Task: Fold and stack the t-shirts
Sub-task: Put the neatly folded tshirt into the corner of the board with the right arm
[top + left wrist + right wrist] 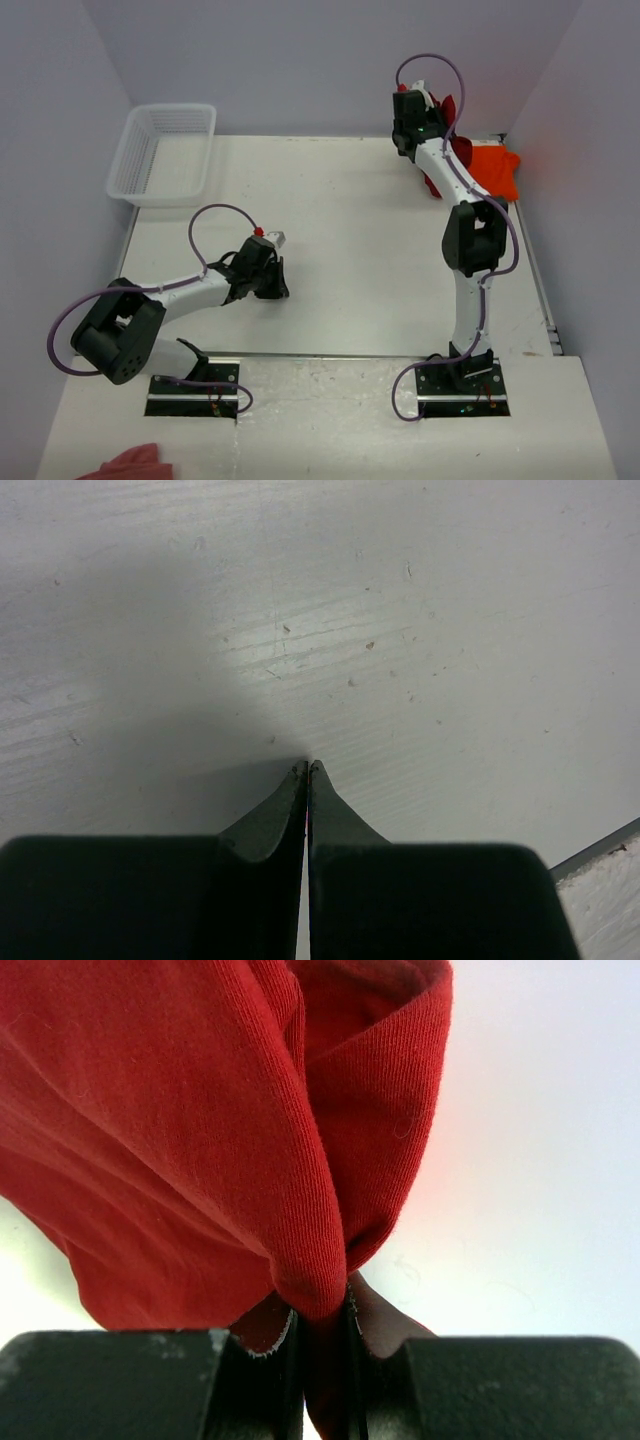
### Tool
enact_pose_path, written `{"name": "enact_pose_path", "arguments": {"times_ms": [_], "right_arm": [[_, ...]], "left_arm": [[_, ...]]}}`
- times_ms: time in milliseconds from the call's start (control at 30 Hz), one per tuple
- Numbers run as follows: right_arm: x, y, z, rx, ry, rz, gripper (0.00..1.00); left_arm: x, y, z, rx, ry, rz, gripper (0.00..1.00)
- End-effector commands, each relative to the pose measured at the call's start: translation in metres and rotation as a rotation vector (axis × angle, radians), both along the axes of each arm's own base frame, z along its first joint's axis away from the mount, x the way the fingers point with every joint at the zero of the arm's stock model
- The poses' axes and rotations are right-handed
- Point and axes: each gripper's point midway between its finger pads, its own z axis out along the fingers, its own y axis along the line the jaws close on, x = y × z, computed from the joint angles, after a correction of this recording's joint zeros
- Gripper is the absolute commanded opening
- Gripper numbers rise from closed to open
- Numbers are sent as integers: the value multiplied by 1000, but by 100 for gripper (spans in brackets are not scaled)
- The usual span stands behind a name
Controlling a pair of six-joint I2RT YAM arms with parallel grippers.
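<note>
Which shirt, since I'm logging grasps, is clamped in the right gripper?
The dark red shirt: the right gripper is shut on its fold. The orange shirt lies ungripped on the table.

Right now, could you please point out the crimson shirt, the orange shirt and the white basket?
crimson shirt (200,1110), right wrist view, on the broad fold at left.
orange shirt (495,170), top external view, on its middle.
white basket (158,192), top external view, on its near wall.

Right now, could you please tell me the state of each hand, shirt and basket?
left hand: shut, holding nothing.
right hand: shut on the red t-shirt.
red t-shirt: bunched, pinched at a fold.
orange t-shirt: lying at far right, unheld.
basket: upright, nothing visible inside.
</note>
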Motion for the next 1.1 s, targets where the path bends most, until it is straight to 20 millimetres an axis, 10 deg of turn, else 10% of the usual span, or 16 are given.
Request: {"name": "enact_pose_path", "arguments": {"times_ms": [0,1067], "right_arm": [[1,-16,28,1,-101,-59,0],[6,-104,-46,122,-22,-232,0]], "left_arm": [[-1,0,-4,19,-3,-26,1],[-8,0,-19,38,60,-39,1]]}}
